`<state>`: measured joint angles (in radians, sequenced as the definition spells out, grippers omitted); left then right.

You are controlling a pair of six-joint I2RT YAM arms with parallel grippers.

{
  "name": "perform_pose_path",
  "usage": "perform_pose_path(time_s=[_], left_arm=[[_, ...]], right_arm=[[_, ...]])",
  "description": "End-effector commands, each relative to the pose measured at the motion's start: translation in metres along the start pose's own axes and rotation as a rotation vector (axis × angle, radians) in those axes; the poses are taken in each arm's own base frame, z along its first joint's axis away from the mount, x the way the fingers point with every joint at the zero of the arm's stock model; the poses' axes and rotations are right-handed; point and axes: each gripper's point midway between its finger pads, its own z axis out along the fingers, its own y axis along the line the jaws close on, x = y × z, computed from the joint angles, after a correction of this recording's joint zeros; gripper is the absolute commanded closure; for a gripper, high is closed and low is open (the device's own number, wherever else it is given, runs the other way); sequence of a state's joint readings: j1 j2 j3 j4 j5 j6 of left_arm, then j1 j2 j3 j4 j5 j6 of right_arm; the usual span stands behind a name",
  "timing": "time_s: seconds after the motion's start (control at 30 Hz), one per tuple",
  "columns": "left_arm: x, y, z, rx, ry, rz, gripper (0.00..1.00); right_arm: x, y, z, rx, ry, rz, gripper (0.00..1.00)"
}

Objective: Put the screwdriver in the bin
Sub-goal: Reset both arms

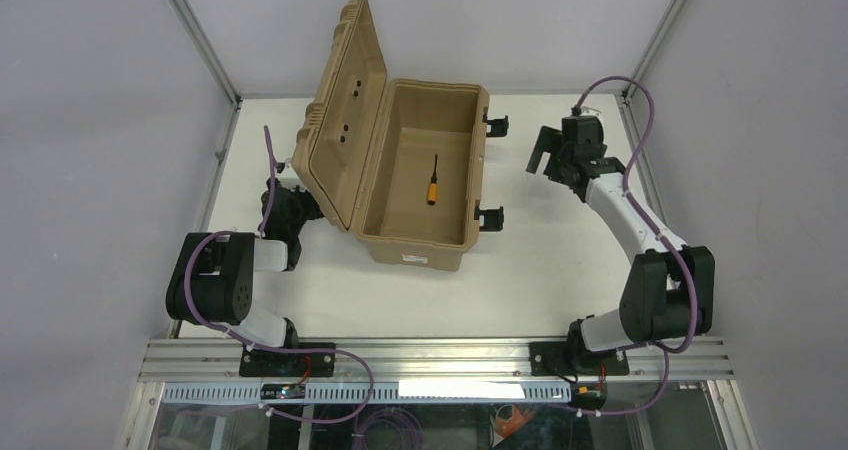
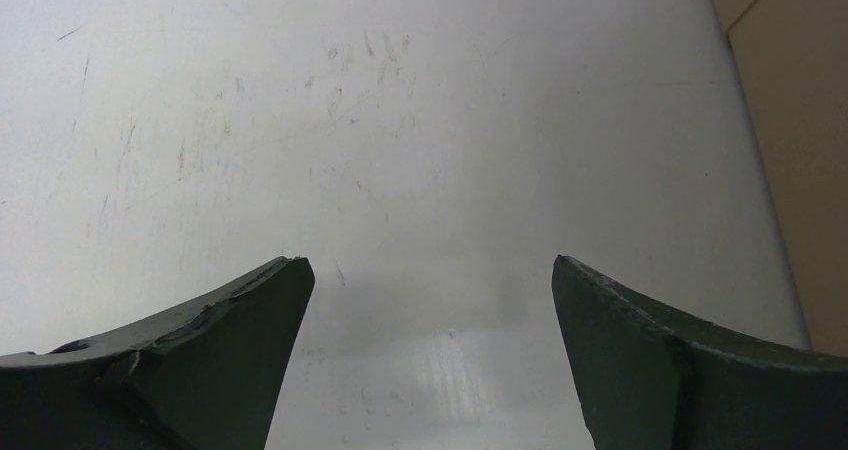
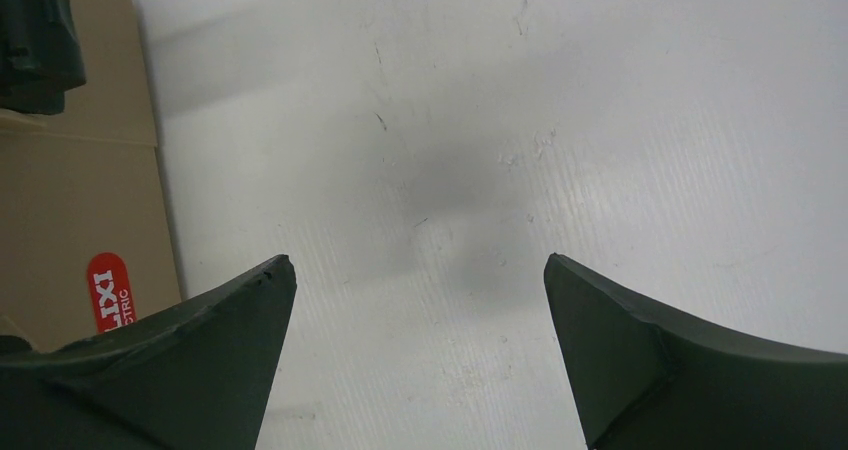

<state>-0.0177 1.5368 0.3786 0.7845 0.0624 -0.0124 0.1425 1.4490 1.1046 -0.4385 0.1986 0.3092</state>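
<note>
The tan bin (image 1: 415, 247) stands in the middle of the table with its ribbed lid (image 1: 340, 120) swung up to the left. The screwdriver (image 1: 433, 181), orange handle and thin black shaft, lies on the bin's floor. My left gripper (image 1: 297, 202) sits low behind the raised lid, partly hidden by it. In its wrist view the left gripper (image 2: 430, 270) is open over bare table, with the bin's edge (image 2: 795, 120) at the right. My right gripper (image 1: 543, 153) hovers right of the bin. It (image 3: 420, 265) is open and empty, with the bin's wall (image 3: 80, 200) to its left.
Two black latches (image 1: 491, 217) stick out from the bin's right side; one latch (image 3: 35, 30) shows at the top left of the right wrist view. A red label (image 3: 108, 290) is on the bin's wall. White walls and metal posts enclose the table.
</note>
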Motion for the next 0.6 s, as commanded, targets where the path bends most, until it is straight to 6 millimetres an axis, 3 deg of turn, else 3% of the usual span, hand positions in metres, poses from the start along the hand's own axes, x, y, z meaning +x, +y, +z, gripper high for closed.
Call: perform_pose_path(time_s=[0.0,0.27,0.57], left_arm=[[-0.019,-0.003,-0.002,0.02,-0.063,-0.01,0.01],[-0.019,-0.003,-0.002,0.02,-0.063,-0.01,0.01],[-0.019,-0.003,-0.002,0.02,-0.063,-0.01,0.01]], right_arm=[[-0.022,0.005,-0.007,-0.047,-0.148,0.052,0.0],[0.008,0.0,0.006,-0.059,-0.14,0.088,0.0],[0.015,0.006,0.015,-0.051,-0.128,0.07,0.01]])
